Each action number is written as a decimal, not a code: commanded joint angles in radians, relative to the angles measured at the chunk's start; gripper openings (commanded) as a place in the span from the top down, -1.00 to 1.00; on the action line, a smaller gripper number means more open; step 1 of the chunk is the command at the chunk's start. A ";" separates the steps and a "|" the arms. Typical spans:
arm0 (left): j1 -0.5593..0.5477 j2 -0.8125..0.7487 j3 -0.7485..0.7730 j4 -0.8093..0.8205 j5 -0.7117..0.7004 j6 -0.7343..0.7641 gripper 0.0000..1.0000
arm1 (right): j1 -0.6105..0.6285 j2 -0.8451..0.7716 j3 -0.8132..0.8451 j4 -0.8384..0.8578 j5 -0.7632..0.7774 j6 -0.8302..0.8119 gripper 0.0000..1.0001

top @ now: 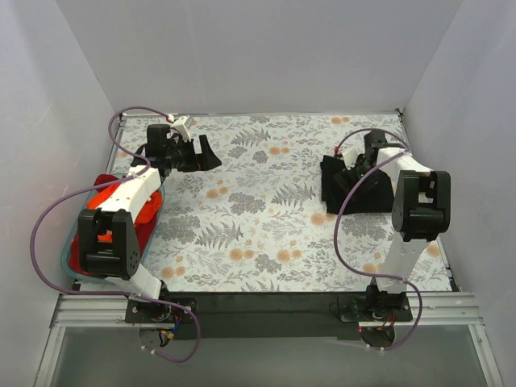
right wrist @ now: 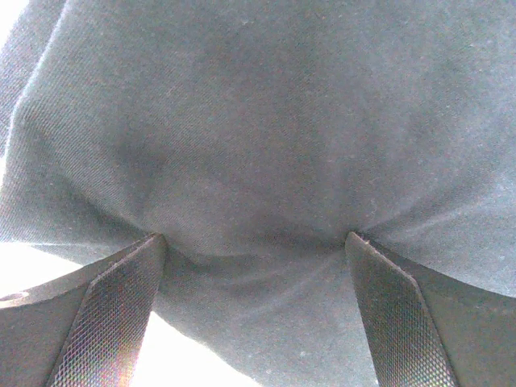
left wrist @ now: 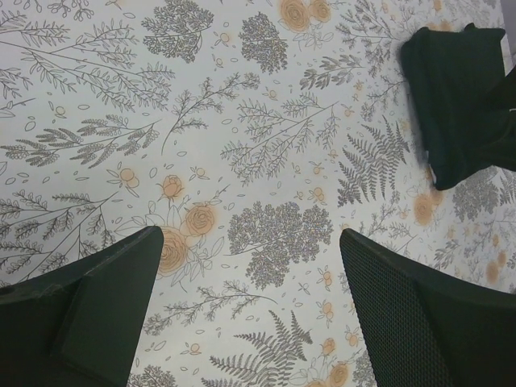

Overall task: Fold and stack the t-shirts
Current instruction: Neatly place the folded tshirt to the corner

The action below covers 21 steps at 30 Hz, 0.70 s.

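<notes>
The black t-shirt (top: pixel 360 193) lies as a folded bundle on the right of the floral tablecloth (top: pixel 266 234). My right gripper (top: pixel 345 169) is on it. In the right wrist view the gripper (right wrist: pixel 254 238) is open wide, with both fingertips (right wrist: pixel 137 266) pressed into the black cloth (right wrist: pixel 266 121), which dents between them. The orange-red t-shirts (top: pixel 147 211) lie heaped in the teal basket (top: pixel 68 260) at the left, partly hidden by my left arm. My left gripper (top: pixel 205 155) is open and empty over the far left of the cloth (left wrist: pixel 250 238). The black shirt also shows at the top right of the left wrist view (left wrist: pixel 459 97).
White walls close in the table at the back and on both sides. A purple cable (top: pixel 48 234) loops out from the left arm, and another (top: pixel 343 226) hangs by the right arm. The black base rail (top: pixel 266 306) runs along the near edge.
</notes>
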 commanded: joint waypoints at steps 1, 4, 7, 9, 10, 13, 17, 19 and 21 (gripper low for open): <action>0.008 -0.015 0.038 -0.002 -0.004 0.022 -0.83 | -0.116 0.103 0.065 -0.070 0.053 -0.235 -0.97; 0.008 -0.015 0.038 -0.004 -0.001 0.026 -0.83 | -0.161 0.159 0.149 -0.106 0.047 -0.283 -0.97; 0.008 -0.019 0.039 -0.005 0.002 0.032 -0.83 | -0.169 0.157 0.200 -0.113 0.034 -0.303 -0.97; 0.008 -0.022 0.042 -0.007 0.000 0.032 -0.83 | -0.169 0.134 0.224 -0.123 0.021 -0.307 -0.97; 0.008 -0.024 0.044 -0.005 0.002 0.035 -0.84 | -0.169 0.124 0.262 -0.135 0.012 -0.298 -0.97; 0.008 -0.036 0.045 -0.007 0.003 0.032 -0.84 | -0.169 0.046 0.350 -0.178 -0.041 -0.206 -0.97; 0.008 -0.050 0.036 -0.002 0.016 0.019 -0.84 | -0.169 -0.037 0.407 -0.253 -0.043 -0.022 -0.97; 0.008 -0.059 0.032 0.007 0.019 0.012 -0.84 | -0.169 -0.103 0.361 -0.258 -0.025 0.051 -0.97; 0.008 -0.070 0.028 0.011 0.020 0.006 -0.85 | -0.169 -0.143 0.262 -0.251 0.013 0.093 -0.97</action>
